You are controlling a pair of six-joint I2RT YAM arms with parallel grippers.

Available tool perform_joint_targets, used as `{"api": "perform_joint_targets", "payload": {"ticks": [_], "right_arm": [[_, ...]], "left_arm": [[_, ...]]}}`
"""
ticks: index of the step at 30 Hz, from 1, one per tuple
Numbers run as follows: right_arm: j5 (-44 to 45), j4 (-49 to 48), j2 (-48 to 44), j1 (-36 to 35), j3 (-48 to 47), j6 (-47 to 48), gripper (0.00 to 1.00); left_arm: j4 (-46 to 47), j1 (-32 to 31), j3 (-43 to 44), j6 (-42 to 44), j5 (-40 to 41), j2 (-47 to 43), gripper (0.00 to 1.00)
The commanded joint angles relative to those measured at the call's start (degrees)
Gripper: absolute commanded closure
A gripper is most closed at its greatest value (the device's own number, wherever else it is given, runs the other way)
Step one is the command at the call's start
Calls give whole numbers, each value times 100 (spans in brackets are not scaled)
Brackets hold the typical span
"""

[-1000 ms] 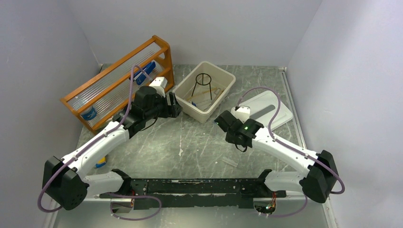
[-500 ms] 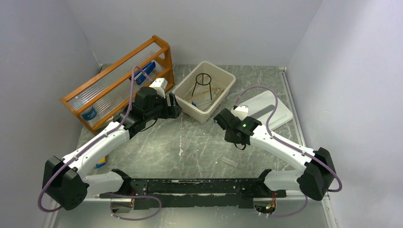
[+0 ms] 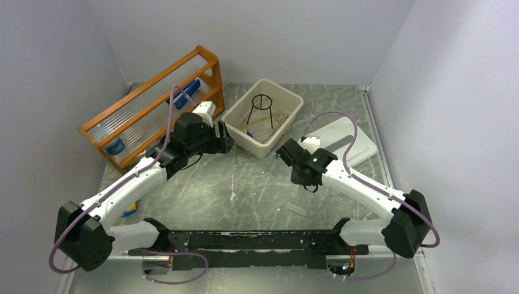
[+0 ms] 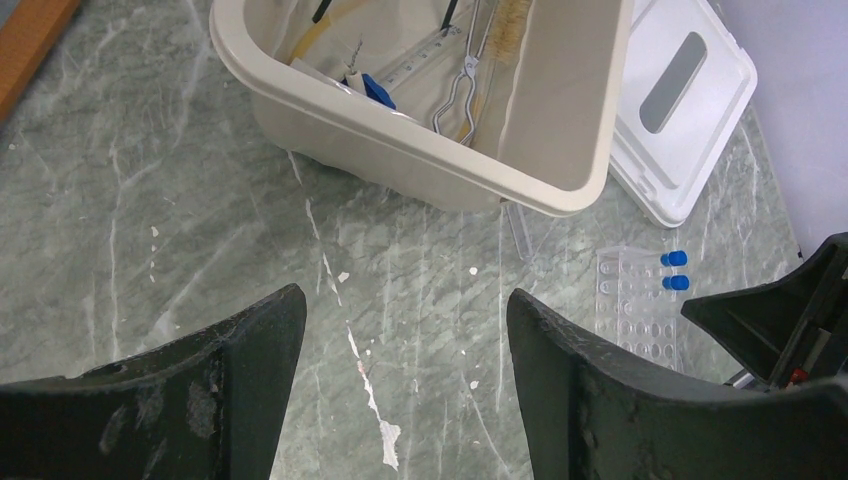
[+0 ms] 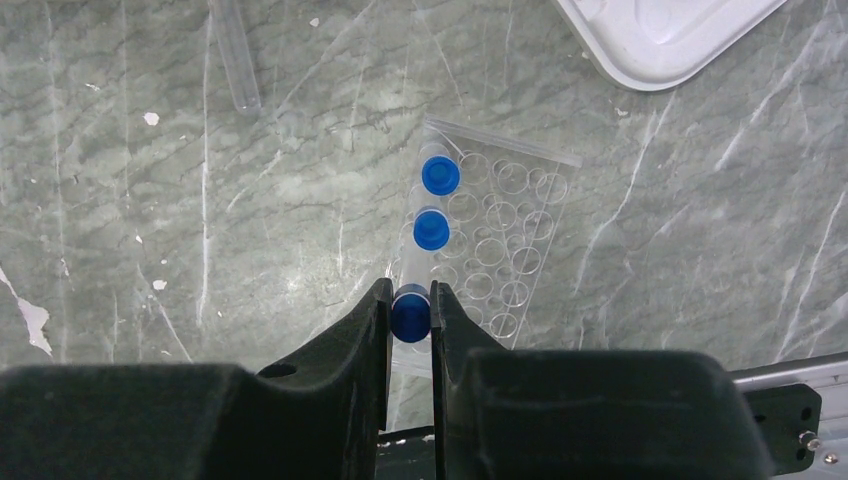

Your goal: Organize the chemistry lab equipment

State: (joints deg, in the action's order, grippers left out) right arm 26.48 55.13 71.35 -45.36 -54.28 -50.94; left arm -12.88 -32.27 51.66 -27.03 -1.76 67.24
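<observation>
The right arm reaches out low over the table (image 5: 130,250), and the right gripper (image 5: 410,296) pinches a little blue-capped tube (image 5: 411,316) at the near end of a clear tray (image 5: 520,225), in line with two more tubes (image 5: 440,175). The left arm stretches toward the tub (image 4: 420,160), the left gripper (image 4: 405,335) wide open, holding nothing.

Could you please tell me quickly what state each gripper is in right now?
Left gripper: open, holding nothing.
Right gripper: closed on a blue-capped vial.
</observation>
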Motion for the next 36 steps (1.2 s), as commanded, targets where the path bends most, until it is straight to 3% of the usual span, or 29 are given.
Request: {"api": "perform_joint_targets", "payload": {"ticks": [1,10,25,31,36], "right_arm": [[-11,-72,55,60,23,82,88],[39,-328,75,98,132,120,84],[-36,-405,126,149,301,69,63],[-7,-106,-87,154,-101,40,54],[127,10,-296,154,-593,220,52]], "left_arm": [[137,46,-46,-13,-13,-58,23],[146,46,-42,-4,-26,-38,23],[146,46,-15,4,-44,-6,22],[129,46,-7,4,-44,-25,23],[107,46,-11,-51,35,-122,22]]}}
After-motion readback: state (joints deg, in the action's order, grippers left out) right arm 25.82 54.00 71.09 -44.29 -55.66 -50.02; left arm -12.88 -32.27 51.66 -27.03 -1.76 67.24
